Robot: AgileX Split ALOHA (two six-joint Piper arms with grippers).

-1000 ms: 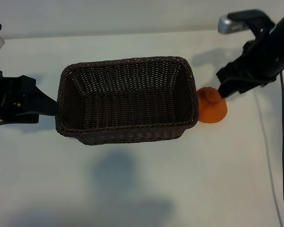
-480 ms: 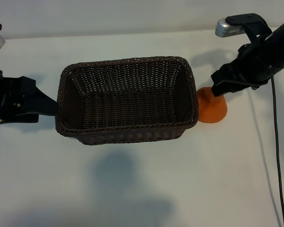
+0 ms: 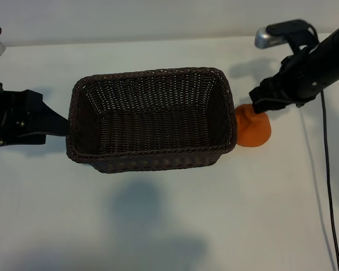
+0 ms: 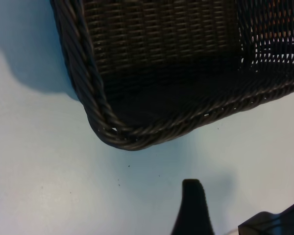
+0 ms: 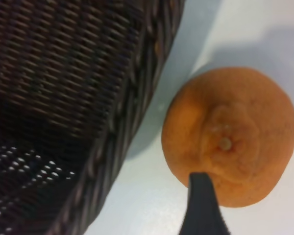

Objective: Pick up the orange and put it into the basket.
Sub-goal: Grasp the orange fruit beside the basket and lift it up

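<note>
Orange: sits on the white table, just outside the basket's short side at 3 o'clock of it, close enough to look as if it touches the wicker. Its knobbed top faces up, and the stem dimple shows in the right wrist view.
Basket: dark brown wicker, standing upright in the middle of the table, nothing in it.
Right gripper: hangs over the orange's top edge at 12 o'clock of the fruit, pointing steeply down. Jaws stand apart, closed on nothing. In the right wrist view one dark fingertip lies in front of the orange's near rim; whether it touches the peel I cannot tell.
Left gripper: at 9 o'clock of the basket, right at its short wall. Jaws wide, holding nothing. In the left wrist view one fingertip stands apart from the basket's rounded corner.
Writing: no brand, label or readable text on any object.
</note>
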